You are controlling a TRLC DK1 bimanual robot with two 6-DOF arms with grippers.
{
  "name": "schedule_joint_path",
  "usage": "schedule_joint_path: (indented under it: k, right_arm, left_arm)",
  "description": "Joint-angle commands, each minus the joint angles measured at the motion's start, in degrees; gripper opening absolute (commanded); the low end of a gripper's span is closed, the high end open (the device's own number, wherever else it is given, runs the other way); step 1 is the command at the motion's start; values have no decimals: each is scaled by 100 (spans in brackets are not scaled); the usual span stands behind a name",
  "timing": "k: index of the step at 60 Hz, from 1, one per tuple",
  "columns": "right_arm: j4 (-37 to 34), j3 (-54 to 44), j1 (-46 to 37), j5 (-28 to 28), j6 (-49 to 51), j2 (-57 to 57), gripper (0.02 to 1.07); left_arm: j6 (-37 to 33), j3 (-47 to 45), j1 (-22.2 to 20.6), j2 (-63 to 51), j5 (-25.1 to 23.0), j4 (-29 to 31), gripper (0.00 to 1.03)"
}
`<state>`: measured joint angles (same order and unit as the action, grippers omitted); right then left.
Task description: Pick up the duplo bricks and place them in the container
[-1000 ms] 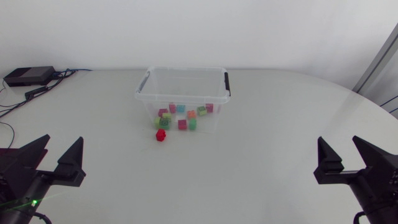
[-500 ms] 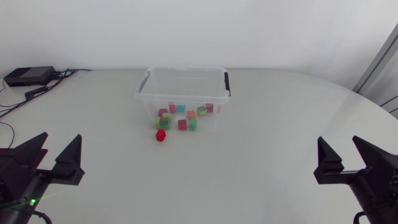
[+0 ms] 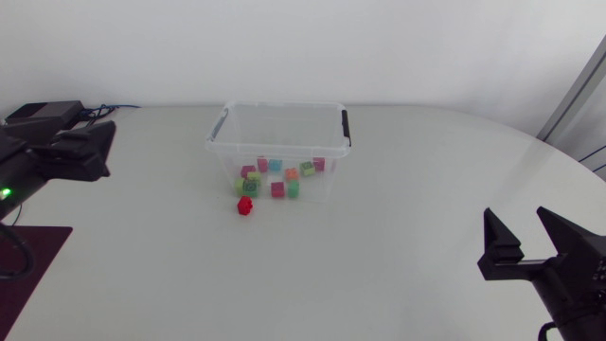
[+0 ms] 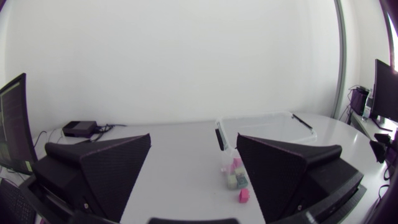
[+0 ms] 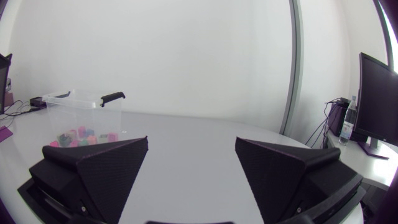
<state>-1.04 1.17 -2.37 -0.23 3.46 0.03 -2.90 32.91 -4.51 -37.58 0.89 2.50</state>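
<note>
The left tool (image 4: 193, 138) has its two fingers wide apart. Nothing is between them, and they touch nothing. Seen from above, this tool hangs at the left edge of the worktop (image 3: 407, 189), about level with the container (image 3: 213, 144) and well apart from it. Its own camera looks across the bare worktop to that container, a clear plastic box with black handles.

The red brick (image 3: 245, 206) lies on the worktop outside the container, just beside its near wall. In the left wrist view it is ahead of the tool, more to the side of the right finger.

The right tool (image 5: 191, 139) also has its fingers apart and is empty. It is at the near right part of the worktop, far from the container and the bricks.

Inside the container the other bricks (image 3: 279, 175) lie on its floor towards the near wall, in pink, green, blue and orange. They are perhaps eleven, but they are too small to count surely.

A small black box (image 3: 43, 112) with cables sits at the far left corner, close to the left tool.

Half a second ago the left arm was at the near left corner with its fingers apart. It has now risen and shifted a little. The right arm, the container and all bricks are where they were.
</note>
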Motion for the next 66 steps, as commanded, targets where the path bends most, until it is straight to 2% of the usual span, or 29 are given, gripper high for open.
schedule_joint_path:
  k: [1,11,15,20,25,29,30,31,36,37,39,47,58,66]
  right_arm:
    - [60,-117,-27,-21,84,-30,103]
    - [60,-117,-27,-21,84,-30,103]
    - [60,-117,-27,-21,84,-30,103]
    - [60,-117,-27,-21,84,-30,103]
    - [60,-117,-27,-21,84,-38,103]
    - [60,-117,-27,-21,84,-30,103]
    - [60,-117,-27,-21,84,-38,103]
    - [60,-117,-27,-21,84,-30,103]
    - [60,-117,-27,-21,84,-30,103]
    - [60,-117,-35,-21,84,-30,103]
    - [60,-117,-27,-21,84,-30,103]
    - [60,-117,-27,-21,84,-38,103]
    - [60,-117,-27,-21,84,-30,103]
    - [60,-117,-27,-21,84,-30,103]
  left_arm:
    - [-141,128,-155,-865,-36,84,96]
    - [-589,-188,-419,-2438,-625,-408,96]
    - [-739,-311,-603,-2807,-669,-690,96]
    - [-914,-452,-718,-3203,-1117,-769,96]
    - [-862,-584,-867,-3484,-1222,-1024,96]
    - [-651,-803,-1043,-4002,-1222,-1542,96]
    - [-431,-961,-1131,-4345,-1222,-2114,93]
    - [-343,-1032,-1139,-4486,-1222,-2360,93]
    - [-220,-1190,-1271,-5031,-1170,-2905,91]
    - [-123,-1278,-1333,-5250,-1064,-3309,91]
    - [-62,-1287,-1350,-5453,-994,-3581,91]
    - [26,-1322,-1306,-5716,-985,-4197,92]
    - [272,-1120,-1438,-6112,-871,-4495,92]
    - [413,-1049,-1544,-6481,-704,-4926,92]
